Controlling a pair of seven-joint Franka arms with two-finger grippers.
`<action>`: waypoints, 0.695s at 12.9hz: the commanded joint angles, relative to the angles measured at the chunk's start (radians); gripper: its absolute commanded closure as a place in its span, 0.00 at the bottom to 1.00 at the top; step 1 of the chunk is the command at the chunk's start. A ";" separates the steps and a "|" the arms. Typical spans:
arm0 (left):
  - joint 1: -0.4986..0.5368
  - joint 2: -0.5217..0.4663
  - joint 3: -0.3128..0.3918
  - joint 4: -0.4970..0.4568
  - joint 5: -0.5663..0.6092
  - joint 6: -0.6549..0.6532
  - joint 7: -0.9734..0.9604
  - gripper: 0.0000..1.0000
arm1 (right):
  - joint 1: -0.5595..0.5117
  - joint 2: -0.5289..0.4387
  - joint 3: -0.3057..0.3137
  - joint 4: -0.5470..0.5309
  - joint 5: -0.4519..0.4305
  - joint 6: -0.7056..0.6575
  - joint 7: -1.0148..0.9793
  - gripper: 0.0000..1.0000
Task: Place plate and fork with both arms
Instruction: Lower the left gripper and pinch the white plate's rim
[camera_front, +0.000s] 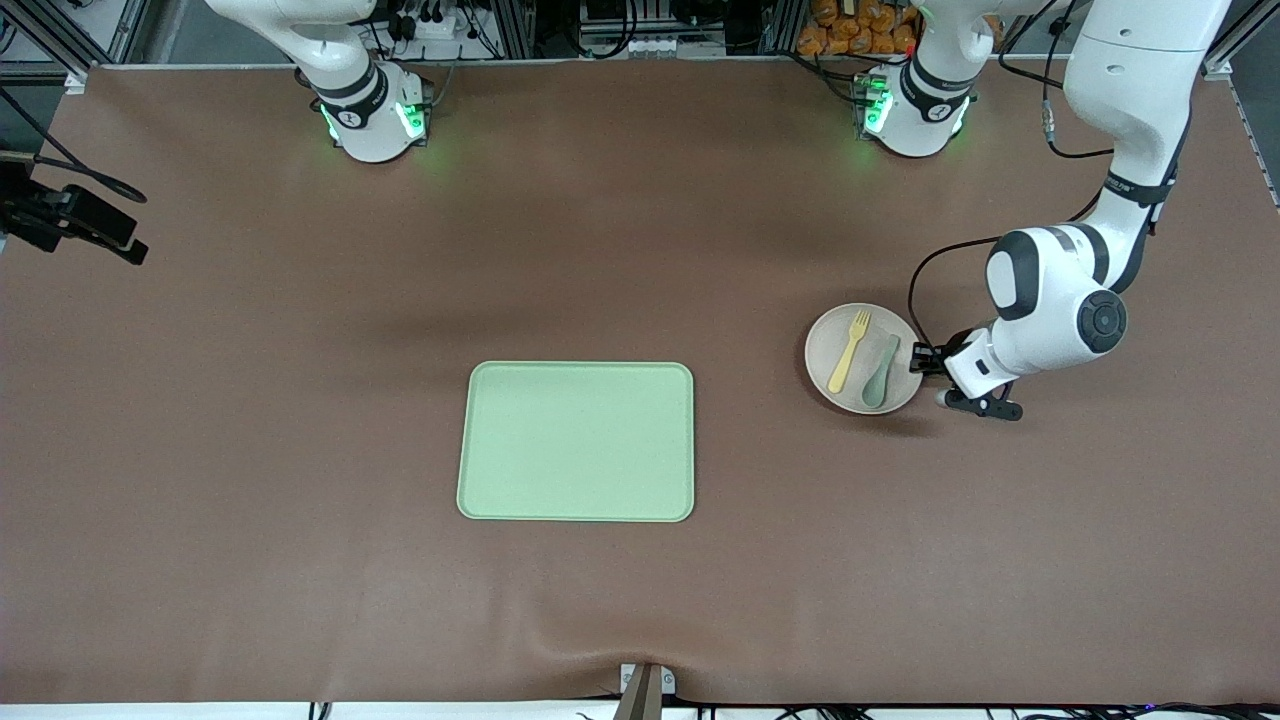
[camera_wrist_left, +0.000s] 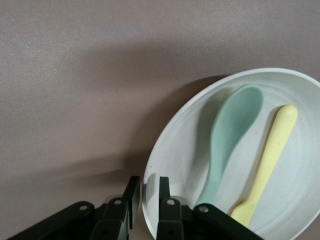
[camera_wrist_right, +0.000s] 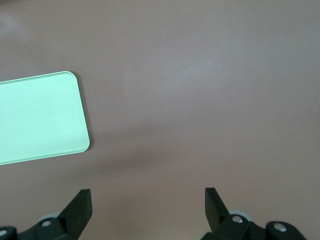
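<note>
The plate (camera_front: 862, 358) lies on the surface at about three o'clock from the tray (camera_front: 576, 441), carrying the fork (camera_front: 849, 352) and a spoon (camera_front: 880, 371). The left end effector (camera_front: 918, 360) is closing on its rim, probably to carry everything together. The left wrist view alone shows the fingers (camera_wrist_left: 164, 192) astride the rim. The right end effector (camera_wrist_right: 148, 207), spread wide, waits over bare surface beside the tray.

Left gripper (camera_front: 917, 359) at plate (camera_front: 826, 352) rim — fork (camera_front: 850, 351) aboard.
</note>
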 joint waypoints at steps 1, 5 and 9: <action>0.005 0.026 -0.006 0.022 -0.025 0.009 0.032 0.78 | -0.017 -0.003 0.012 0.003 0.013 0.003 -0.002 0.00; -0.004 0.043 -0.006 0.038 -0.025 0.009 0.034 0.83 | -0.018 -0.003 0.012 0.003 0.013 0.003 -0.002 0.00; -0.009 0.043 -0.006 0.041 -0.025 0.009 0.035 0.98 | -0.017 -0.003 0.012 0.003 0.013 0.003 -0.002 0.00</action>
